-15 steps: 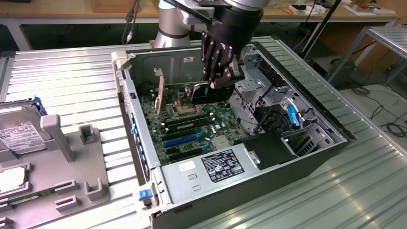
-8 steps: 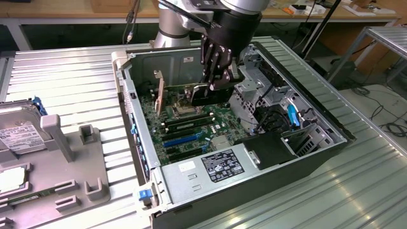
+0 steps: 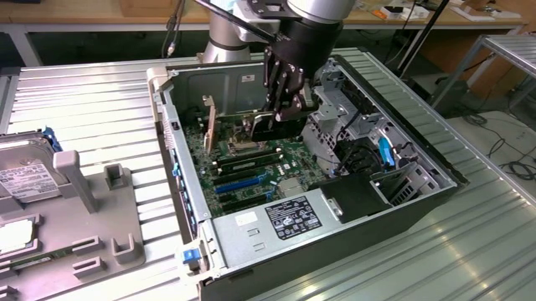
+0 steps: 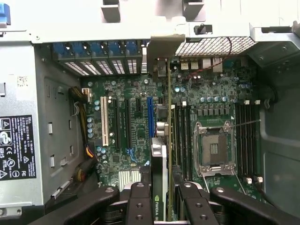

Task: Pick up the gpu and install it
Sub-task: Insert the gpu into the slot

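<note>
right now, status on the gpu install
Gripper shut on the gpu, inside the case. Upright over the motherboard, bracket at case wall. Nothing blocking seen.

gpu (image 4: pixel 158 187) near end cut off by wrist view's edge — hard drive (image 3: pixel 25 175) cropped at exterior view's left.

NVIDIA on gpu (image 4: pixel 159 168); DELL on power-supply label (image 4: pixel 18 147).

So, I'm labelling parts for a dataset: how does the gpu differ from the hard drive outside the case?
The gpu is a thin card standing on edge inside the computer case; the hard drive is a boxy silver block lying label-up outside it. The gpu sits between the fingers; the hard drive lies apart from them. Both are rectangular.
</note>
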Action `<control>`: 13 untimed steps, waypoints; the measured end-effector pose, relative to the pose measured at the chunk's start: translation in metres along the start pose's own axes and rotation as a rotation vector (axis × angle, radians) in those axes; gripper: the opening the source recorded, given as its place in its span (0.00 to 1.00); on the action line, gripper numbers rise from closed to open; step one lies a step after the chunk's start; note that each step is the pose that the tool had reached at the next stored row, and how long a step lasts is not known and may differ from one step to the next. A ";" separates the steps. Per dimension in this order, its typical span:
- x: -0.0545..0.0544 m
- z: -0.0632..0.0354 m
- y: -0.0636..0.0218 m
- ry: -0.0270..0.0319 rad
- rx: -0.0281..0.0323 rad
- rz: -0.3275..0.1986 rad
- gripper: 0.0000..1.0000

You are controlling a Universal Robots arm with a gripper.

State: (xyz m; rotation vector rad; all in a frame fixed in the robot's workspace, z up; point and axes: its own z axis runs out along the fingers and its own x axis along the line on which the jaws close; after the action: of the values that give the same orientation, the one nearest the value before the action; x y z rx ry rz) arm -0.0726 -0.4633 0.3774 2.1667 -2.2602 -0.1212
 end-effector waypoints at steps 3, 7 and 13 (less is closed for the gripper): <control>0.000 0.0012 -0.0001 0.0000 0.0000 0.000 0.27; 0.000 0.0032 -0.0002 0.0000 0.0000 0.000 0.27; 0.000 0.0047 -0.0003 0.0001 0.0000 0.000 0.27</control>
State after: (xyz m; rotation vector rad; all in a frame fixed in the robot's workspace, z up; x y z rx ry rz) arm -0.0726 -0.4633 0.3727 2.1667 -2.2601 -0.1212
